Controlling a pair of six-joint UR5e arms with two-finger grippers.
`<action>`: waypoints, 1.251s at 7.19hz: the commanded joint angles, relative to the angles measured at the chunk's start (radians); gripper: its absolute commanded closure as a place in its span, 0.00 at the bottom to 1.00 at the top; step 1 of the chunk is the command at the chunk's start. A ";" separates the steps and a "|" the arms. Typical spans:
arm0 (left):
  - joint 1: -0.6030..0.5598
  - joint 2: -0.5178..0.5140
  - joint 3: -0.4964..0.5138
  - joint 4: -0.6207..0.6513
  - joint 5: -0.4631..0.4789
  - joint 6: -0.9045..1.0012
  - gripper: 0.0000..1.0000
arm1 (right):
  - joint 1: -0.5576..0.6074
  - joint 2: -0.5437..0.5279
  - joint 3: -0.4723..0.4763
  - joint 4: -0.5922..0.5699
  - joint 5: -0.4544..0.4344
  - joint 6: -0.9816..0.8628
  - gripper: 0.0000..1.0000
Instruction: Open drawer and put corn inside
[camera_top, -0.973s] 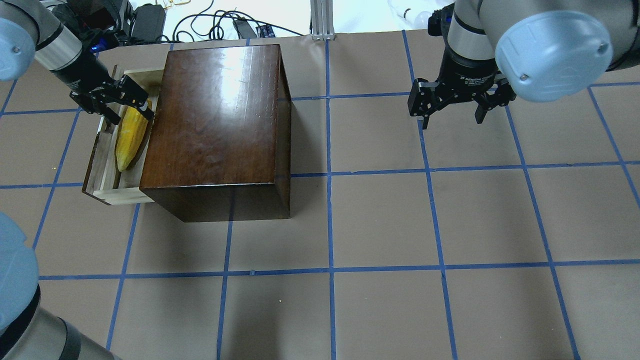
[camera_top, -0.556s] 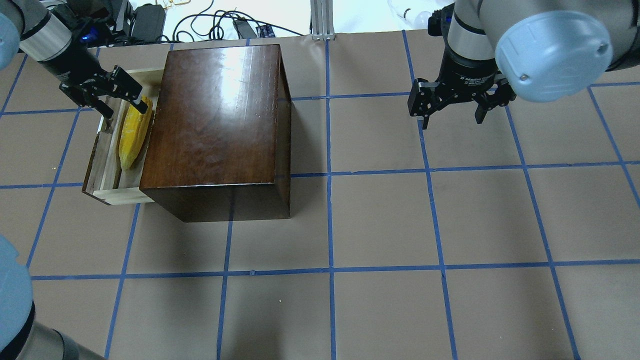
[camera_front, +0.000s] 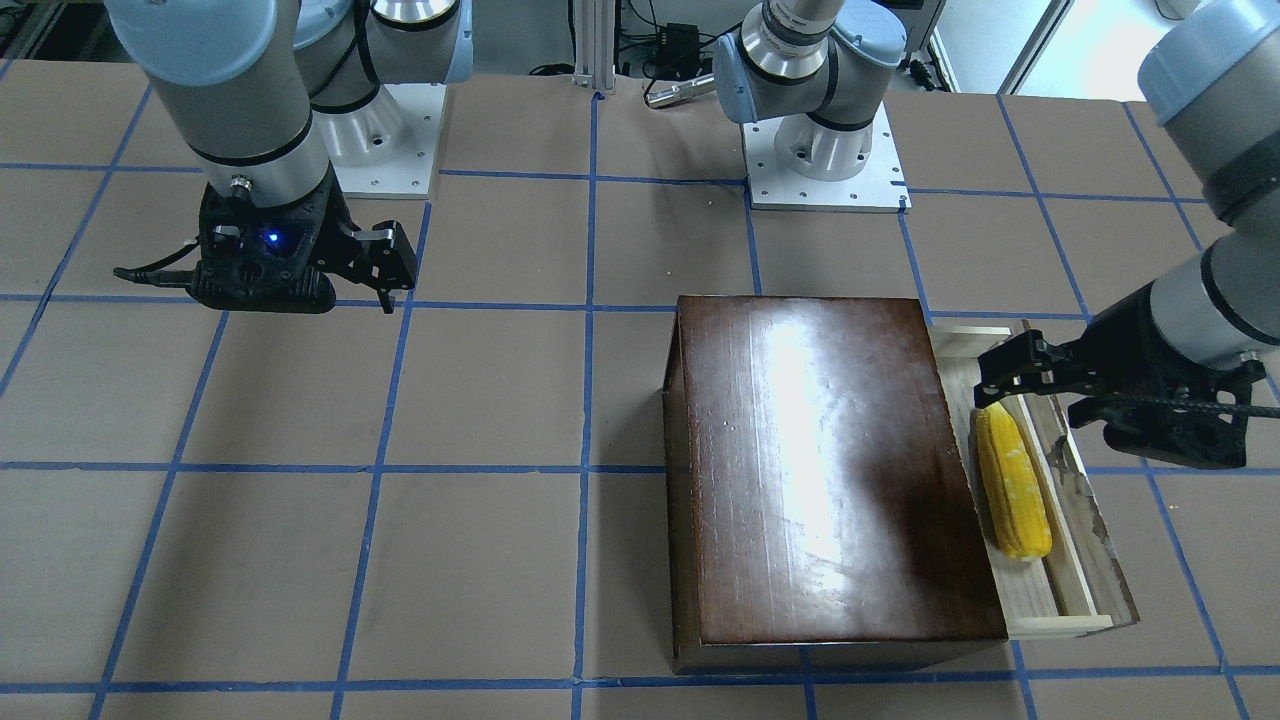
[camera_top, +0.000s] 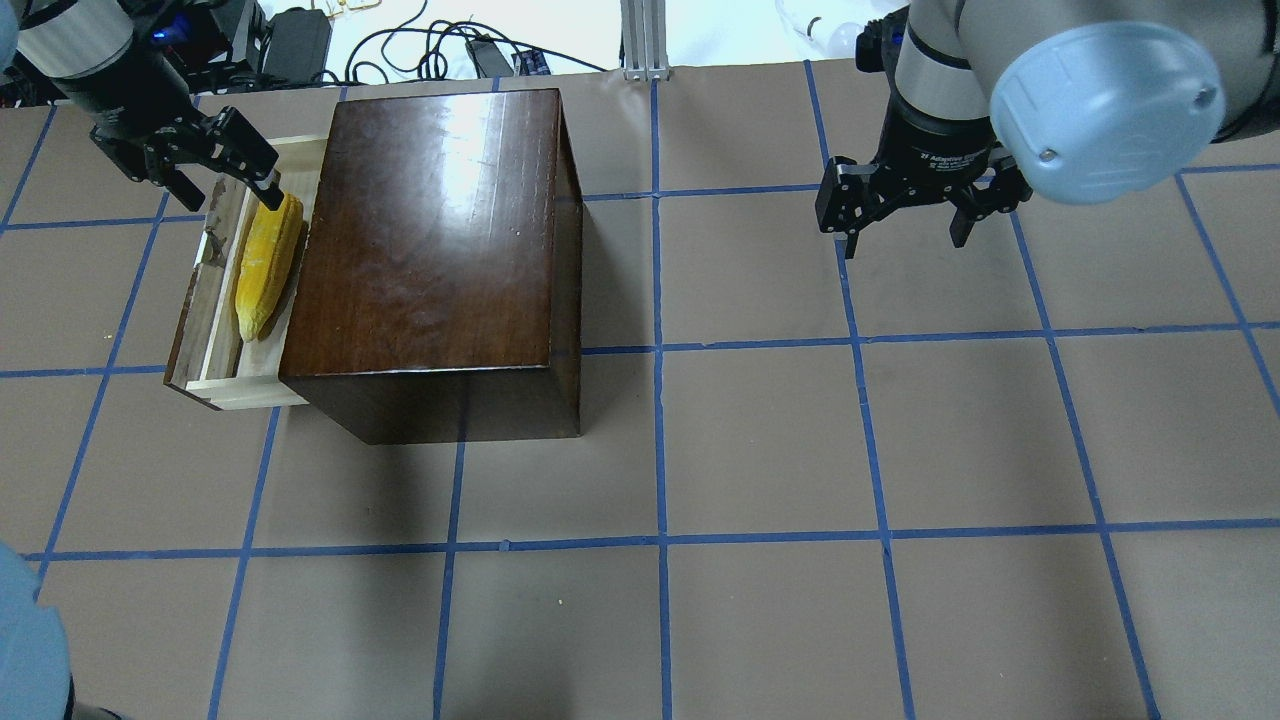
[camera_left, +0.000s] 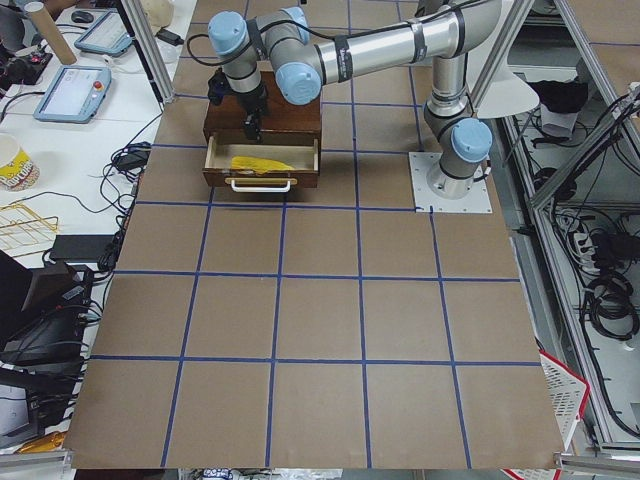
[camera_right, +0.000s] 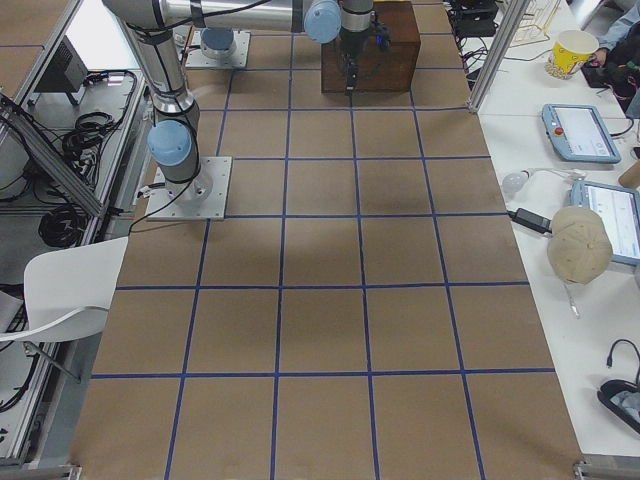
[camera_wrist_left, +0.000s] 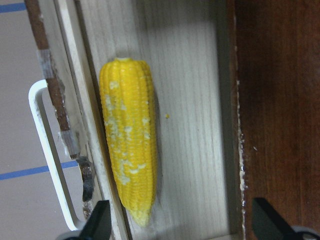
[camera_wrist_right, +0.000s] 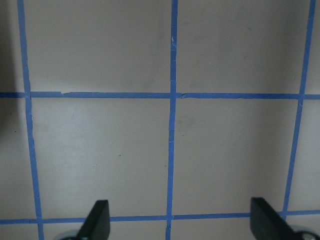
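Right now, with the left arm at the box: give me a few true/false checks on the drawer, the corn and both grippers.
1. The drawer is pulled out of the box. True.
2. The corn is clamped in the left gripper. False: the corn lies on the drawer floor, and in the left wrist view the gripper's fingers are spread wide, clear of it.
3. The right gripper is open and holds nothing. True.
4. The corn rests on top of the box. False: it is inside the drawer, beside the box.
5. The drawer holds two cobs. False: only one.
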 joint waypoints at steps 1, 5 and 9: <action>-0.127 0.056 -0.007 -0.002 0.006 -0.142 0.00 | 0.000 0.000 0.000 -0.001 0.001 0.000 0.00; -0.264 0.113 -0.094 0.027 0.051 -0.249 0.00 | 0.000 0.000 0.000 -0.001 0.001 0.000 0.00; -0.263 0.243 -0.243 0.090 0.054 -0.282 0.00 | 0.000 0.000 0.000 0.001 0.000 0.000 0.00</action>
